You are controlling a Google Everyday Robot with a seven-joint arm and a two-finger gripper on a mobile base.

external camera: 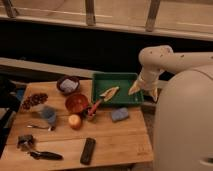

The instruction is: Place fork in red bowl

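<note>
In the camera view, the pincer (144,91) is seen at the right rim of the green tray (125,77), at 2 o'clock from the middle of the desk (115,137). Its two pale fingers are spread apart and nothing is held between them. The fork (40,127) is laid flat on the desk near the left edge, at 8 o'clock from the red bowl (76,102) and well apart from it. The red bowl is set upright near the desk's middle, with a dark purplish bowl (68,84) at its 11 o'clock and a small orange ball (74,121) at its 6 o'clock. A black remote (88,150) is laid near the front edge.
</note>
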